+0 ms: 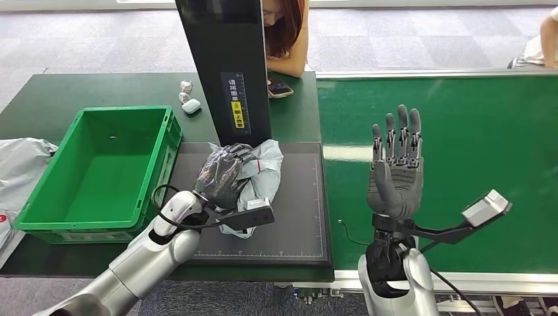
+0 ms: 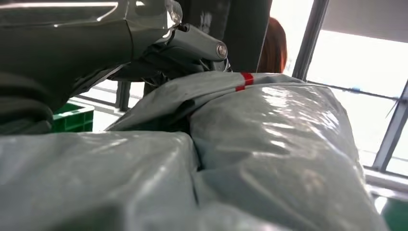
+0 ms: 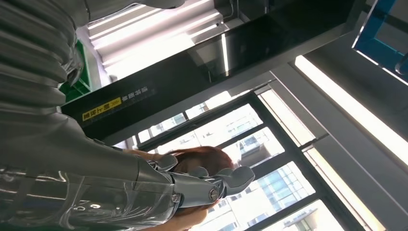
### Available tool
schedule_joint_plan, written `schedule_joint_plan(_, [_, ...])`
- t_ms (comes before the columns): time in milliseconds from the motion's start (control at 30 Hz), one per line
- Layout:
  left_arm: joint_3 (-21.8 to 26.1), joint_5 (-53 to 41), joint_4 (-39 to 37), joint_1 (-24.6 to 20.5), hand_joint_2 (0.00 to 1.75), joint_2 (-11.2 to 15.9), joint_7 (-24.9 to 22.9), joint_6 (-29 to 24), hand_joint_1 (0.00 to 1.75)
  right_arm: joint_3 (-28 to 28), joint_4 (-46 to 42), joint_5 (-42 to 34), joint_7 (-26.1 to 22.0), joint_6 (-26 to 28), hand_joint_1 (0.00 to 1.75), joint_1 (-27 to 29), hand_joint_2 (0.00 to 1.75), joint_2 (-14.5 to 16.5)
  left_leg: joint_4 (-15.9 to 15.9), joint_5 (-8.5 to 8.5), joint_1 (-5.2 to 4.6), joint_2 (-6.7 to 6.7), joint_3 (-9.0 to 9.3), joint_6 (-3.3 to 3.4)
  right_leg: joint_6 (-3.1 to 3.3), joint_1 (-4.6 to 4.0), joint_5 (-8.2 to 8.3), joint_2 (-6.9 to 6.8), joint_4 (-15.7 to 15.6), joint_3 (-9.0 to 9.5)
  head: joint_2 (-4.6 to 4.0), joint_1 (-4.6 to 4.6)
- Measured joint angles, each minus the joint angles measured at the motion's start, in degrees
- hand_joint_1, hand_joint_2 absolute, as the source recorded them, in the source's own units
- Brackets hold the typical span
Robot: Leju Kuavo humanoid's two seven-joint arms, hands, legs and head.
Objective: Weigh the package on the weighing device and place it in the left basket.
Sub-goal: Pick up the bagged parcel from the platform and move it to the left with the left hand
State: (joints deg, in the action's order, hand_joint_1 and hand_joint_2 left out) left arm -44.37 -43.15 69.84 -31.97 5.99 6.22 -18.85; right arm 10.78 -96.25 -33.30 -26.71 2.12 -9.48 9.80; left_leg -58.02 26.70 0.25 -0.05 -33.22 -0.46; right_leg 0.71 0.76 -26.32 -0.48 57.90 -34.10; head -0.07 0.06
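A grey plastic-wrapped package (image 1: 264, 166) is held just above the black weighing plate (image 1: 297, 217), in front of the plate's black upright column (image 1: 227, 66). My left hand (image 1: 222, 175) holds the package with its fingers curled down around the wrap. In the left wrist view the fingers (image 2: 192, 43) arch over the package (image 2: 269, 144), which carries a red stripe. The green basket (image 1: 99, 227) stands just left of the plate and holds nothing. Over the green conveyor belt, my right hand (image 1: 395, 168) is raised upright with fingers spread (image 3: 211, 185) and nothing in it.
A person (image 1: 286, 33) leans on the table behind the column, beside a phone (image 1: 280, 88). A white earbud case (image 1: 191, 105) and small items lie behind the basket. Grey bags (image 1: 20, 164) lie at the far left. The conveyor belt (image 1: 474, 131) fills the right side.
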Motion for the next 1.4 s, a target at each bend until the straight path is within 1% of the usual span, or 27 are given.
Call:
schedule_joint_plan(133, [3.8,1.2,6.1,2.1,1.75,0.7,2.2,-5.2,1.75,0.0,-0.9,0.4,-0.6,1.1,0.00,0.9,1.75,-0.2,0.0,0.00,0.00,0.03,-0.12,0.00,0.00,0.00,0.00,0.03,0.0,-0.14,0.00,-0.01])
schedule_joint_plan(200, [6.6,2.1,9.9,3.2,1.75,1.1,3.5,-8.2,1.75,-0.1,-1.7,0.7,-0.7,1.7,0.00,1.7,1.75,-0.2,0.0,0.00,0.00,0.07,-0.16,0.00,0.00,-0.01,0.00,0.07,0.0,-0.20,0.00,-0.01])
schedule_joint_plan(300, [11.8,2.5,15.9,4.5,1.75,1.6,4.9,-10.6,1.75,-0.2,-3.3,1.0,-0.7,2.4,0.00,3.0,1.75,-0.3,0.0,0.00,0.01,0.08,-0.18,0.00,0.01,-0.01,0.00,0.08,0.0,-0.23,0.00,-0.01])
schedule_joint_plan(400, [17.6,2.6,20.8,5.6,1.75,1.9,5.3,-11.0,1.75,-0.9,-4.8,1.5,-0.8,2.4,0.00,4.3,1.75,-0.3,0.0,0.00,0.02,0.08,-0.18,-0.01,0.01,-0.02,-0.01,0.08,0.0,-0.25,0.00,-0.01])
schedule_joint_plan(500, [23.4,2.1,23.6,5.5,1.75,2.0,4.4,-9.8,1.75,-1.7,-5.6,1.8,-0.7,1.6,0.00,5.1,1.75,-0.3,0.0,-0.01,0.03,0.09,-0.17,-0.01,0.02,-0.03,-0.01,0.09,0.0,-0.26,0.00,0.00])
schedule_joint_plan(567, [27.3,0.9,24.4,4.5,1.75,2.1,2.7,-8.5,1.75,-2.0,-5.7,1.9,-0.7,0.7,0.00,5.6,1.75,-0.3,0.0,-0.03,0.04,0.09,-0.17,-0.04,0.03,-0.04,0.00,0.09,0.0,-0.27,0.00,0.00])
schedule_joint_plan(667, [32.3,-1.8,24.0,1.5,1.75,2.7,-0.2,-6.5,1.75,-2.4,-5.7,1.9,-0.8,-0.1,0.00,5.9,1.75,-0.3,0.0,-0.08,0.05,0.09,-0.18,-0.11,0.12,-0.04,0.07,0.09,0.1,-0.29,0.00,-0.01])
schedule_joint_plan(767, [36.3,-4.9,21.8,-2.6,1.75,3.4,-3.0,-4.6,1.75,-2.8,-5.9,1.9,-0.7,-0.7,0.00,6.0,1.75,-0.3,0.0,-0.12,0.06,0.09,-0.18,-0.17,0.17,-0.05,0.10,0.09,0.1,-0.31,0.00,-0.01])
schedule_joint_plan(867, [38.8,-8.6,16.6,-7.6,1.75,4.4,-6.0,-2.4,1.75,-3.0,-6.1,1.9,-0.5,-1.2,0.00,6.0,1.75,-0.3,0.0,-0.13,0.07,0.09,-0.18,-0.19,0.19,-0.06,0.12,0.09,0.1,-0.31,0.00,0.00])
schedule_joint_plan(1000, [40.2,-12.0,7.3,-13.4,1.75,5.7,-8.2,-0.8,1.75,-3.2,-6.1,1.9,-0.3,-1.6,0.00,5.9,1.75,-0.3,0.0,-0.14,0.07,0.09,-0.18,-0.20,0.21,-0.06,0.13,0.10,0.1,-0.31,0.00,0.00])
schedule_joint_plan(1133, [40.4,-13.8,-3.7,-18.3,1.75,7.3,-9.5,-0.6,1.75,-3.3,-6.1,1.8,-0.4,-1.8,0.00,5.9,1.75,-0.3,0.0,-0.14,0.08,0.13,-0.19,-0.20,0.21,-0.06,0.14,0.15,0.1,-0.34,0.00,-0.01])
schedule_joint_plan(1267, [40.4,-13.9,-13.1,-21.4,1.75,8.7,-9.6,-0.7,1.75,-3.4,-6.1,1.6,-0.6,-2.0,0.00,6.0,1.75,-0.3,0.0,-0.14,0.09,0.16,-0.20,-0.21,0.21,-0.07,0.13,0.20,0.1,-0.38,0.00,-0.01])
schedule_joint_plan(1400, [40.4,-13.5,-18.5,-21.9,1.75,9.4,-9.9,-0.7,1.75,-3.5,-6.1,1.6,-0.6,-2.1,0.00,6.1,1.75,-0.3,0.0,-0.14,0.09,0.16,-0.24,-0.21,0.21,-0.07,0.13,0.21,0.1,-0.41,0.00,0.00])
